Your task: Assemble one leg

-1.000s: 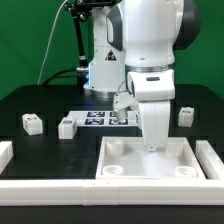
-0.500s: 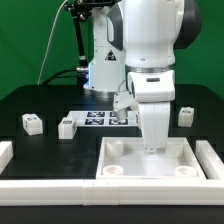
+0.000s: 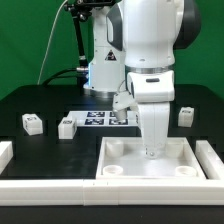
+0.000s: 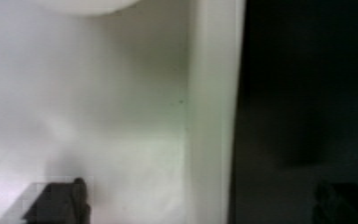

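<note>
My gripper [image 3: 152, 148] points straight down over the far rim of the large white square panel [image 3: 150, 172]. In the wrist view the gripper [image 4: 201, 205] is open: its dark fingertips [image 4: 55, 202] stand far apart, with the panel's white surface [image 4: 105, 120] and raised rim between them. It holds nothing. Two legs, small white blocks with tags, lie on the black table at the exterior view's left [image 3: 32, 123] [image 3: 67, 126]. A third leg [image 3: 185, 115] lies at the right. The arm hides what is behind it.
The marker board [image 3: 98, 119] lies behind the panel, partly hidden by the arm. Low white rails stand at the left [image 3: 5, 153], the right [image 3: 211, 155] and along the front [image 3: 60, 190]. The robot base [image 3: 100, 70] stands at the back.
</note>
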`<state>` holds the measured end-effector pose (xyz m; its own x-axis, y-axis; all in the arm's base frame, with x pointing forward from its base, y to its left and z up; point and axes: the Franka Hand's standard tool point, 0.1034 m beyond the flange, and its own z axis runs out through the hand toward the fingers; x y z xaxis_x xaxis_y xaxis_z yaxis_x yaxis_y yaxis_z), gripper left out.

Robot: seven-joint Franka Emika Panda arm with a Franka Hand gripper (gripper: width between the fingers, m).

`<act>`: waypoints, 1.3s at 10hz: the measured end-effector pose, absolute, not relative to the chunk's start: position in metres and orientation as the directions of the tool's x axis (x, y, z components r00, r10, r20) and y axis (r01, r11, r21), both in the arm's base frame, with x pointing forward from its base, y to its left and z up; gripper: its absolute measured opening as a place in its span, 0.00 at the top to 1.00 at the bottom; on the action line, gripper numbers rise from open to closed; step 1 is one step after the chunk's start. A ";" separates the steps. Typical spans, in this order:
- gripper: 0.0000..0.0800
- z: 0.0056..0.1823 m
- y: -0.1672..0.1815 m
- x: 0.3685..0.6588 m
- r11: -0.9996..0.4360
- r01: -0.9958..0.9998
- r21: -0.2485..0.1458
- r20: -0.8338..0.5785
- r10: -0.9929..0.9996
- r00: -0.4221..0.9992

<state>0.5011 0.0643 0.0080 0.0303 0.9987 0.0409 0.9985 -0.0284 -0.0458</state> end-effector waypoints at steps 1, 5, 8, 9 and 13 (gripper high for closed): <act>0.19 0.008 0.064 0.501 -0.029 0.999 -0.046 0.041 0.999 0.031; 0.19 0.013 0.063 0.501 -0.039 0.998 -0.041 0.038 0.998 0.040; 0.19 0.047 0.063 0.484 -0.130 0.991 -0.016 0.022 0.991 0.130; 0.19 0.055 0.063 0.476 -0.164 0.986 -0.011 0.018 0.986 0.164; 0.19 0.051 0.063 0.475 -0.291 0.957 -0.021 0.017 0.957 0.291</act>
<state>0.4755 0.0629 0.0506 0.2909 0.9566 0.0168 0.9566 -0.2906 -0.0213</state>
